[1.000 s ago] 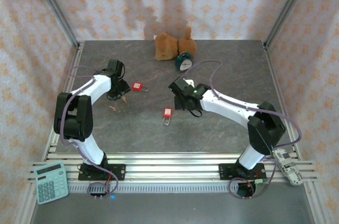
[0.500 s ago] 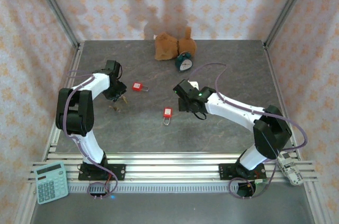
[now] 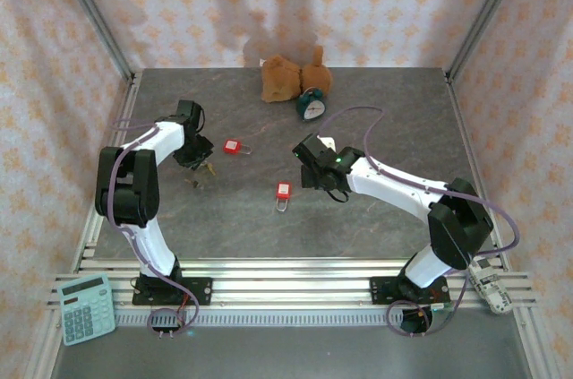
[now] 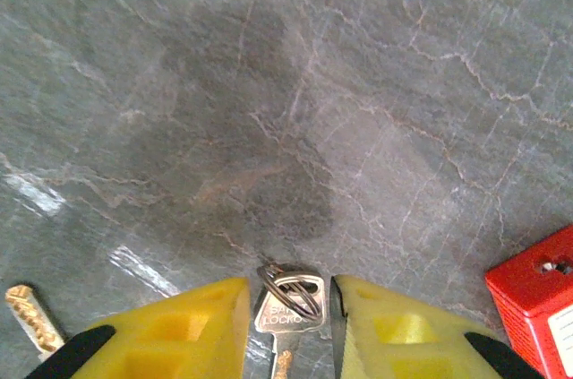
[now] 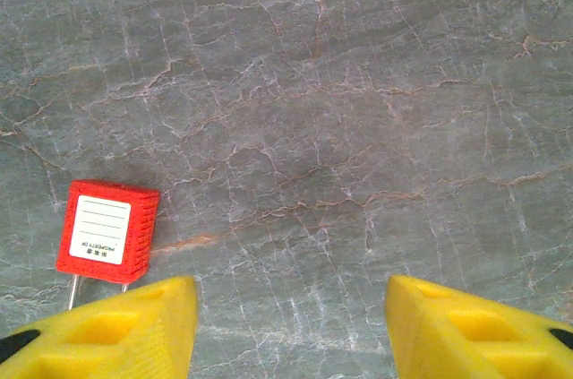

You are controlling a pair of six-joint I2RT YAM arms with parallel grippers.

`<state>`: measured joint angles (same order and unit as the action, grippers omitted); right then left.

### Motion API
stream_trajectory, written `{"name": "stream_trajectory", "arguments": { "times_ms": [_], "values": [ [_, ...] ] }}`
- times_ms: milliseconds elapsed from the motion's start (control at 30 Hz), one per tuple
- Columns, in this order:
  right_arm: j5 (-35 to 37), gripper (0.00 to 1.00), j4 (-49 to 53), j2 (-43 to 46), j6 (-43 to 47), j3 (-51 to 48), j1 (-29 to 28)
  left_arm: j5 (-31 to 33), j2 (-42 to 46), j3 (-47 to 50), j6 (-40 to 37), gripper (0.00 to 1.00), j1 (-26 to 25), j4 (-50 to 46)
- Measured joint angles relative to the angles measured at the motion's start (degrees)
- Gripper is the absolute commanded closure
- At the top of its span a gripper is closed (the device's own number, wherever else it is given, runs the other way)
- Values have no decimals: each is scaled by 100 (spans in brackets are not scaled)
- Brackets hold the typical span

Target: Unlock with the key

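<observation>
A small silver key (image 4: 288,305) with a ring through its head lies flat on the grey stone table. My left gripper (image 4: 289,300) has closed in on the key's head from both sides, its yellow fingers (image 4: 192,325) hugging it; in the top view this gripper (image 3: 199,164) is low on the table at the left. One red padlock (image 3: 233,146) lies just right of it, with its corner (image 4: 537,294) in the left wrist view. A second red padlock (image 3: 284,191) (image 5: 107,231) lies beside the left finger of my right gripper (image 5: 291,316), which hovers open over bare table.
Another key with a brass blade (image 4: 27,318) lies left of the left fingers. A brown stuffed toy (image 3: 291,77) and a teal alarm clock (image 3: 311,106) stand at the back. A calculator (image 3: 85,307) and a handset (image 3: 488,285) rest on the near rail.
The left gripper's jaws have narrowed around the key and the arm has shifted slightly back and left. The right arm slid a little to the right, then held still.
</observation>
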<state>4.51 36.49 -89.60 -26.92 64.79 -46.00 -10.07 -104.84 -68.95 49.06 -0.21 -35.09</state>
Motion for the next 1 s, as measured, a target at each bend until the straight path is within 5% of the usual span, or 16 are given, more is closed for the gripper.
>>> {"name": "stream_trajectory", "arguments": {
  "times_ms": [667,1000],
  "values": [
    [-153,44,0,0,-2,0,0,-293,-4,11,-7,100,0,131],
    [-116,44,0,4,2,0,0,-393,461,203,-219,100,-181,192]
  ]
}}
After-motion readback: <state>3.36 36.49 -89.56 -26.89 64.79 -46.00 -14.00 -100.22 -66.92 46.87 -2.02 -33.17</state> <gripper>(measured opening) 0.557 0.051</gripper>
